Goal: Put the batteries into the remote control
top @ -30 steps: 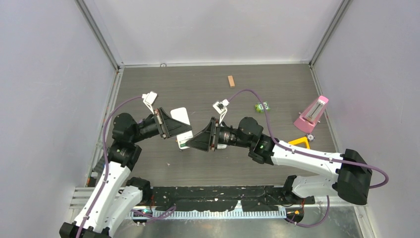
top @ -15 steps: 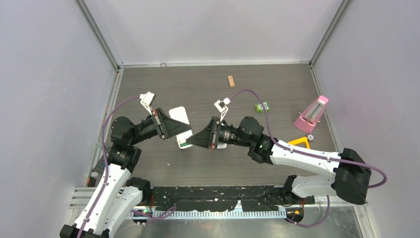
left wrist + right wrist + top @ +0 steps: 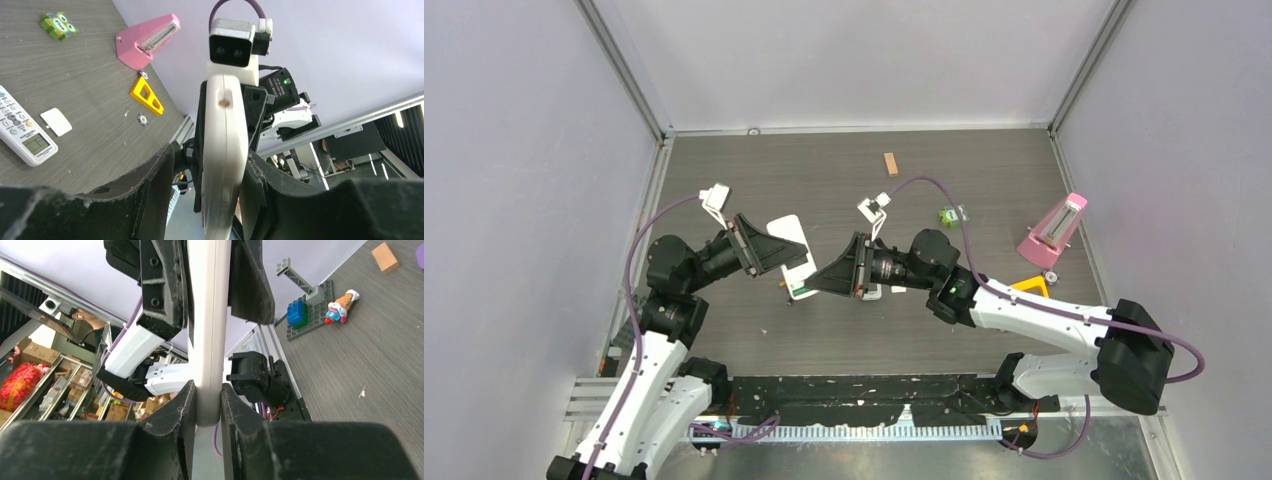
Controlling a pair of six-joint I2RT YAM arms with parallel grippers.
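Observation:
The white remote control (image 3: 790, 248) hangs above the table between both grippers, its plain back with a green label facing up. My right gripper (image 3: 207, 390) is shut on its lower end, both pads pressed flat on the faces (image 3: 812, 285). My left gripper (image 3: 210, 162) straddles the other side (image 3: 800, 260), open, with a gap between one finger (image 3: 155, 190) and the remote control (image 3: 225, 150). A tiny orange speck (image 3: 785, 283) shows at the remote's lower left edge; I cannot tell whether it is one of the batteries.
On the table under the right arm lie a second white remote with a display (image 3: 25, 132) and a small white cover (image 3: 56, 122). Also on the table: a green owl toy (image 3: 952, 215), a pink metronome (image 3: 1054, 228), a yellow triangle (image 3: 1030, 287) and a wooden block (image 3: 890, 164).
The right gripper closed on the remote control, then the left jaws opened off it. Both arms shifted slightly and the remote stayed in the air.

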